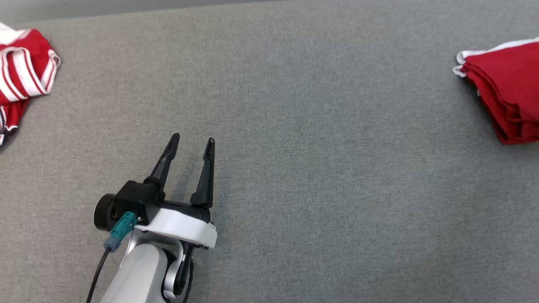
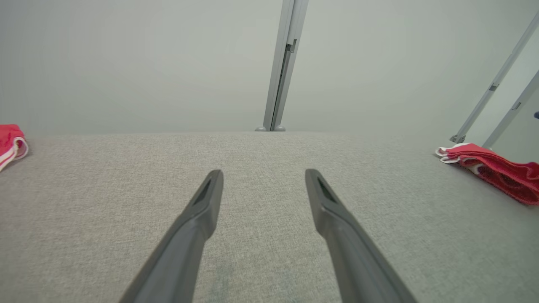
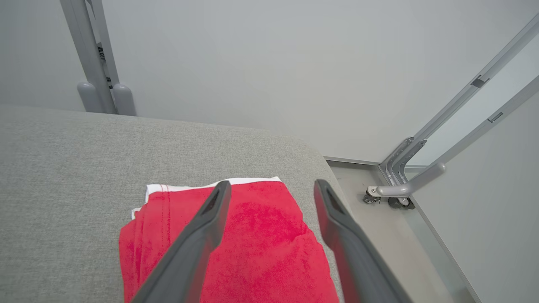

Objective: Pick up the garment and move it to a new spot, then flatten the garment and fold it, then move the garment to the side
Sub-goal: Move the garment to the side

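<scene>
The garment (image 1: 505, 88) is a red cloth with white trim, folded into a compact stack at the right edge of the grey fabric surface (image 1: 294, 126). In the right wrist view my right gripper (image 3: 273, 184) hovers open just over the folded garment (image 3: 261, 235), its fingers apart and holding nothing. My left gripper (image 1: 193, 139) rests open low over bare surface at the lower left, far from the garment. The left wrist view has its fingers (image 2: 264, 172) spread, with the garment (image 2: 497, 170) lying off to the right.
A second cloth, red with white stripes (image 1: 23, 67), lies bunched at the far left edge. The surface's rounded right corner (image 3: 303, 151) drops to the floor just past the folded garment, where metal frame legs (image 3: 404, 185) stand.
</scene>
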